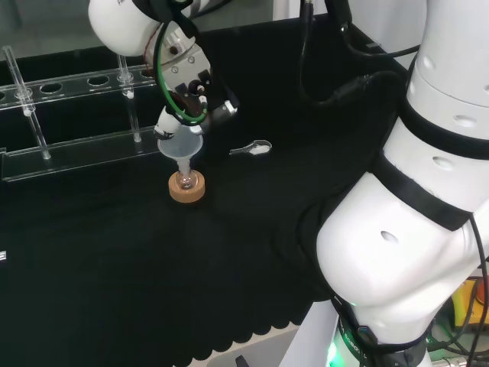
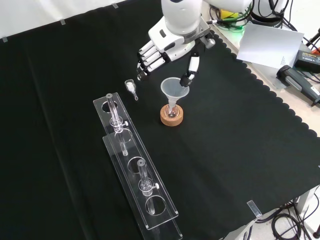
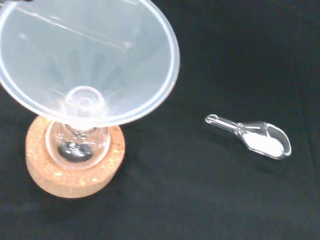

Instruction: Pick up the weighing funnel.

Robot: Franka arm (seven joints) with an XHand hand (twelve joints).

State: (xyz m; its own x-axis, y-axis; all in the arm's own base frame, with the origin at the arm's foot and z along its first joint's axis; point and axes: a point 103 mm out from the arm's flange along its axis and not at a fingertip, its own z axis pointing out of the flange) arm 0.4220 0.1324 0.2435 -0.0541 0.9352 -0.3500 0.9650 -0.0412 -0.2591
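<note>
The robot hand (image 2: 167, 45) hangs over the worktop (image 2: 240, 150) with relaxed, straight fingers and holds nothing.
In the front view, from left to right: a clear rack (image 2: 131, 150) with tubes, then the weighing funnel (image 2: 131, 88), which lies on the black cloth with white powder in its scoop, near the fingertips (image 2: 142, 70) but apart from them. Next is the funnel (image 2: 174, 90), upright in a small flask (image 3: 75, 147) on a cork ring (image 2: 171, 119), with the thumb (image 2: 190, 70) close to its rim.

Bright, even light; pale glare streaks the funnel (image 3: 100, 55).
</note>
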